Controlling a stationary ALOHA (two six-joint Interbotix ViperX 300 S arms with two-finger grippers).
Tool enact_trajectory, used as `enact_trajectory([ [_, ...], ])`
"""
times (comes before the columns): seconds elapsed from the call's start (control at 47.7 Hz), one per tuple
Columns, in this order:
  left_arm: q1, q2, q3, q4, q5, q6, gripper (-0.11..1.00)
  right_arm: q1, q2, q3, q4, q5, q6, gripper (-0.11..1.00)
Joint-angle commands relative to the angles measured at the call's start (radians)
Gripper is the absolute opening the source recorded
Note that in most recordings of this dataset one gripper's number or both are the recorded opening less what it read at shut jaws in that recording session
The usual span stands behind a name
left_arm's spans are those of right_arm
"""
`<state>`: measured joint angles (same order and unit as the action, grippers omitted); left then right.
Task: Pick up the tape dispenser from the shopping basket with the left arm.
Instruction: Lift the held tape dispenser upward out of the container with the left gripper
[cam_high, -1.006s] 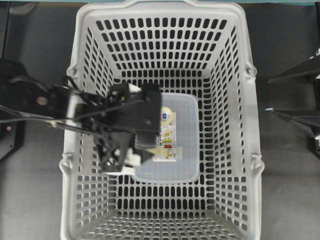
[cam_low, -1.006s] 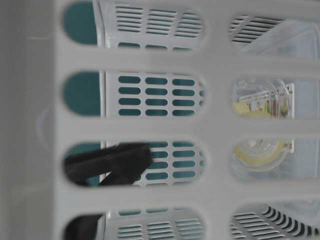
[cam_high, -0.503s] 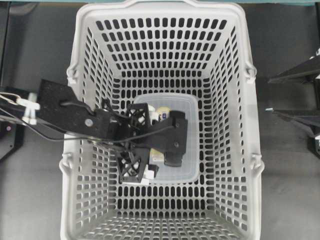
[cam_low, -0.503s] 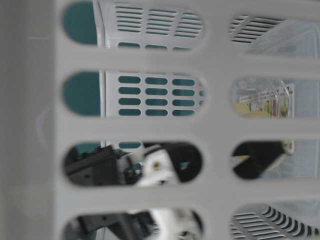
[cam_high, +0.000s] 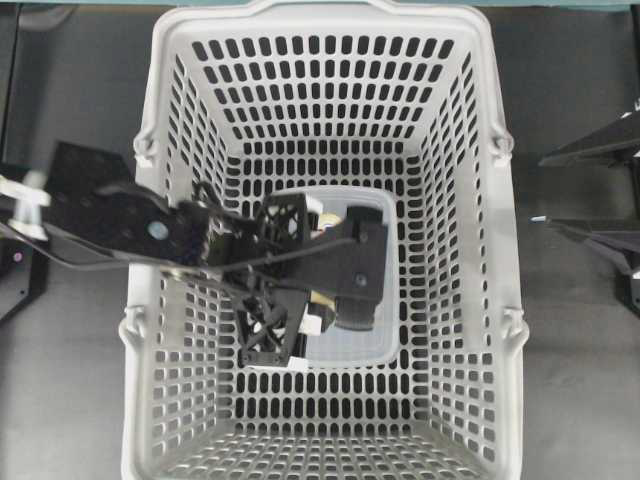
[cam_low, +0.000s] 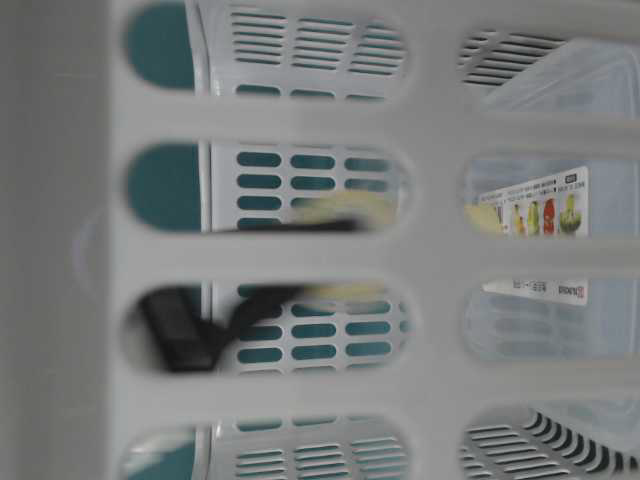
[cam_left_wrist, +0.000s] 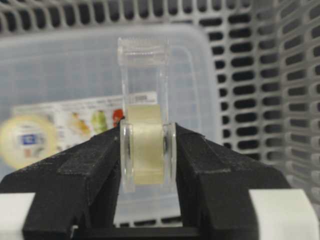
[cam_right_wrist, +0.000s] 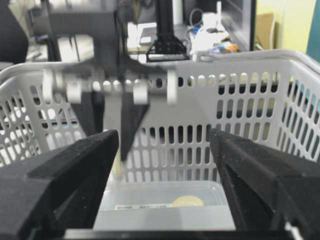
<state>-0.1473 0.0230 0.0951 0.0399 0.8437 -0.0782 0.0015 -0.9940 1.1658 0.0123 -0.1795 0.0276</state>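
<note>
The left end effector (cam_left_wrist: 146, 160) is clenching the tape dispenser (cam_left_wrist: 143, 107), a small clear plastic holder with a pale roll inside. Its two black fingers are pressing on the roll's flat sides, and the cutter end is pointing away from the wrist. So the grasp itself is looking done.

From overhead, the left arm (cam_high: 150, 232) is reaching over the left wall of the shopping basket (cam_high: 500, 250) towards the middle of its floor. A flat translucent box (cam_high: 383, 215) with a printed label is lying there, under the wrist. The dispenser is sitting above that box. It is appearing to hang free of the box rather than rest on it, though the blur in the table-level view is making that hard to confirm.

What is remaining, in my judgement, is raising the dispenser past the basket rim, as it is sitting inside the walls now.

The right end effector (cam_right_wrist: 165, 165) is waiting released outside the basket, its fingers spread wide.
</note>
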Motion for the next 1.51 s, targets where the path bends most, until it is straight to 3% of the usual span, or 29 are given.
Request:
enact_trajectory([
  [0.0,0.006,-0.057,-0.121,0.005,0.121,0.0,0.28,0.002,0.005,-0.008,0.003,-0.005,0.002,0.71],
  [0.126,0.009,-0.069,-0.249,0.005,0.235,0.0,0.28,0.002,0.005,-0.008,0.003,-0.005,0.002,0.71],
  [0.252,0.012,-0.063,-0.311,0.005,0.268,0.003,0.28,0.0,0.005,-0.008,0.003,-0.005,0.002,0.71],
  [1.488,0.012,-0.043,-0.281,0.005,0.267,0.0,0.28,0.0,0.005,-0.008,0.003,-0.011,0.002,0.71],
])
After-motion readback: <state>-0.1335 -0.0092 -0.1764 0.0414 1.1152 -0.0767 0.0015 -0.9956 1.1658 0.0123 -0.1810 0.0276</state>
